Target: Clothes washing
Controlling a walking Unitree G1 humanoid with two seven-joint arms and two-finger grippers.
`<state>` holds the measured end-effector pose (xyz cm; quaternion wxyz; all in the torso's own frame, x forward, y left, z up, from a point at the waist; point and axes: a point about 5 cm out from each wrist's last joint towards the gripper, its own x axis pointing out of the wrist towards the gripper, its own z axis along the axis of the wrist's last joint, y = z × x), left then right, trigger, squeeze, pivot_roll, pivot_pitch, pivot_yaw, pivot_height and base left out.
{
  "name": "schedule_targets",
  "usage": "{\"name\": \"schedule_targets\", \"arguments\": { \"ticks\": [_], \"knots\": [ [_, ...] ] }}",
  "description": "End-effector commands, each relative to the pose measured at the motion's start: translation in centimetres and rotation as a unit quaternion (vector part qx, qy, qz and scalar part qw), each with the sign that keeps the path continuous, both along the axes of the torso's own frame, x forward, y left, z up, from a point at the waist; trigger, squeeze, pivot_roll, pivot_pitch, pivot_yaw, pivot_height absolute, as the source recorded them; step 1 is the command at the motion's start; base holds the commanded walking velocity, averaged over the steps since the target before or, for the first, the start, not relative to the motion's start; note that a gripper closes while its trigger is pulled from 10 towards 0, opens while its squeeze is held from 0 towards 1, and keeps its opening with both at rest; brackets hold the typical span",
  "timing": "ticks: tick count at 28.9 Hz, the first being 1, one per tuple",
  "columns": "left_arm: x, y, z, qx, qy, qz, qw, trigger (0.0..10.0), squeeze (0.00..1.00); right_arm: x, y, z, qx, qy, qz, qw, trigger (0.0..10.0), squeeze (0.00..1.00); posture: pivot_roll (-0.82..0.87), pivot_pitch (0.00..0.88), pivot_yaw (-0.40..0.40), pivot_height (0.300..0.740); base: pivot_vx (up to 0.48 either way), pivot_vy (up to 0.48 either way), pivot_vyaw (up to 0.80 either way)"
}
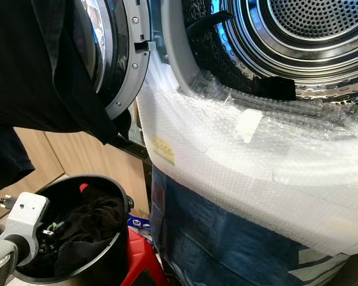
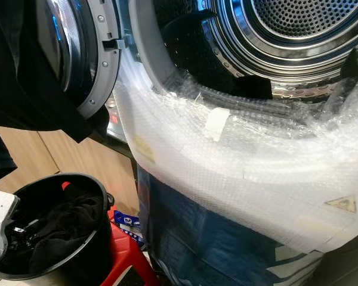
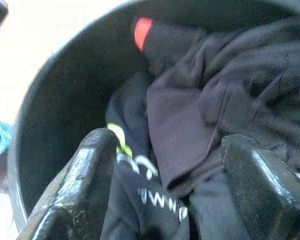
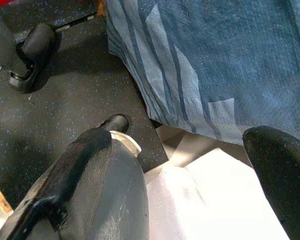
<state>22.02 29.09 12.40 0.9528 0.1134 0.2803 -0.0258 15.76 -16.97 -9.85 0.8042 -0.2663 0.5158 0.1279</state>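
The black bucket (image 1: 104, 238) sits on a red stool (image 1: 144, 262) just below and to the robot's left of the washing machine's opening, likely so laundry can be lifted the short way from one to the other. Inside it lies a heap of dark clothes (image 1: 92, 223), black and crumpled, one piece showing white and yellow lettering (image 3: 140, 167) and a red patch (image 3: 142, 31) near the bucket's far wall. The left gripper (image 3: 165, 165) reaches down into the bucket with its fingers spread apart on either side of the cloth, nothing pinched yet; I judge it is lining up for a grab. The right gripper (image 4: 190, 170) hangs low beside the machine's blue-wrapped front (image 4: 220, 55), fingers apart and holding nothing, idle above the dark floor (image 4: 65, 95).

Above the bucket a black garment (image 1: 42, 71) drapes over the open door (image 1: 122, 65). Right of the door, bubble wrap (image 1: 256, 161) covers the machine's front lip, seemingly as packaging. Beyond the lip the perforated steel drum (image 1: 310, 30) has some black cloth in it.
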Motion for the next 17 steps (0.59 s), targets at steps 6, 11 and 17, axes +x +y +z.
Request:
{"name": "schedule_targets", "arguments": {
  "ticks": [6, 11, 17],
  "knots": [
    [0.31, 0.86, -0.22, 0.06, 0.026, 0.003, 0.998, 10.0, 1.0, 0.45, 0.2, 0.16, 0.004, -0.003, 0.002, 1.0, 10.0, 0.0, 0.28, 0.041, 0.066, 0.74, 0.0, 0.0, 0.0],
    [0.33, 0.44, -0.27, 0.065, 0.051, -0.03, 0.996, 10.0, 1.0, 0.35, 0.28, 0.11, 0.011, 0.003, -0.004, 1.0, 10.0, 0.0, 0.27, 0.04, 0.066, 0.74, 0.0, 0.0, 0.0],
    [0.29, 0.34, -0.85, 0.07, 0.071, -0.04, 0.994, 10.0, 1.0, -0.17, 0.4, -0.09, 0.009, 0.01, 0.029, 0.999, 10.0, 0.0, 0.26, 0.045, 0.068, 0.74, 0.0, 0.0, 0.0]
  ]
}}
